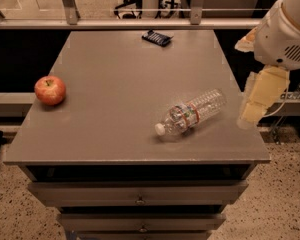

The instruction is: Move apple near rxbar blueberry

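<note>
The red apple (50,90) sits near the left edge of the grey table top (120,84). The rxbar blueberry (157,37), a flat dark blue wrapper, lies at the far edge of the table, right of its middle. My gripper (259,100), pale cream, hangs at the table's right edge, pointing down, far from the apple and empty. The white arm housing (285,29) is above it.
A clear plastic bottle (190,115) with a red label lies on its side on the right half of the table, between gripper and apple. Drawers (140,196) are below the table front. A metal rail (140,23) runs behind the table.
</note>
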`<action>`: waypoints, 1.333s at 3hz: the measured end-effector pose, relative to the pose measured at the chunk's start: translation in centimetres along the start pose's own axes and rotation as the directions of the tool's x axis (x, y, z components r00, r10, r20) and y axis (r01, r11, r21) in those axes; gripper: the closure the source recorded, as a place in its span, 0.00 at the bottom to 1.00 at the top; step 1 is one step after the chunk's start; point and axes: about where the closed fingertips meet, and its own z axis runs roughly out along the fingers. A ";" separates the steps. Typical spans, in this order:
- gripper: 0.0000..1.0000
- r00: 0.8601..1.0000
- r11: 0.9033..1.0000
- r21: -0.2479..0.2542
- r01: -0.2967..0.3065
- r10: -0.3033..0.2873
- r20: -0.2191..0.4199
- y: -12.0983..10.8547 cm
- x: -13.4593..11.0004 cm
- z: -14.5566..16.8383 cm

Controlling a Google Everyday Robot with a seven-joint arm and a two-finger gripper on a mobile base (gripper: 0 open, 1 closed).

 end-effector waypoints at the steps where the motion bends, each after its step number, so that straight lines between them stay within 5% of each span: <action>1: 0.00 0.990 0.997 -0.065 0.038 -0.029 0.137 -0.6 -6.9 4.4; 2: 0.00 0.944 0.991 -0.094 0.097 -0.062 0.325 -1.1 -16.5 7.0; 3: 0.00 0.943 0.991 -0.095 0.097 -0.061 0.326 -1.0 -16.6 7.0; 4: 0.00 0.922 0.990 -0.115 0.083 -0.032 0.386 -0.9 -19.1 8.4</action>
